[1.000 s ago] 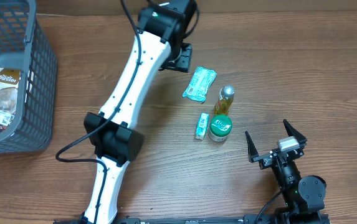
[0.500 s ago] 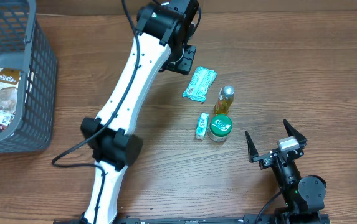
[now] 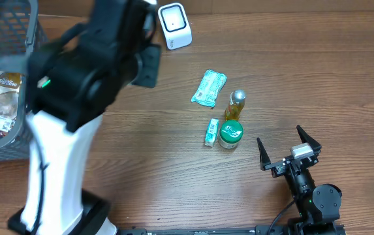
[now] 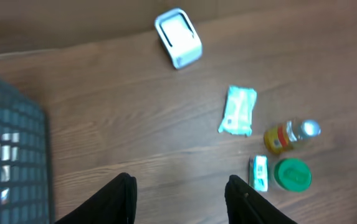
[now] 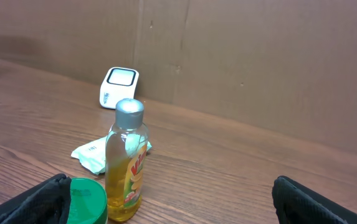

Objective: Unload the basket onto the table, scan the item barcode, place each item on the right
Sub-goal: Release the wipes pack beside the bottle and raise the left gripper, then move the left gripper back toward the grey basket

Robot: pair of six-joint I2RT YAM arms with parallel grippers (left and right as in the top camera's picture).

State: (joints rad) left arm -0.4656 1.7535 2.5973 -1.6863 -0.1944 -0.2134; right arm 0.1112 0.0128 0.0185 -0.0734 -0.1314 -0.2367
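l. gripper (image 4: 181, 199) rose away from scanner (image 3: 174, 25), empty.

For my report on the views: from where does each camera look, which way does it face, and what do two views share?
Overhead: above the table, facing straight down; blurred left arm and open right gripper show.
Left wrist: high over the table, facing down; fingers of the left gripper at the bottom edge.
Right wrist: low by the tabletop, facing level toward the brown wall; its fingers in the bottom corners.
Shared: all three show the white scanner and yellow bottle.
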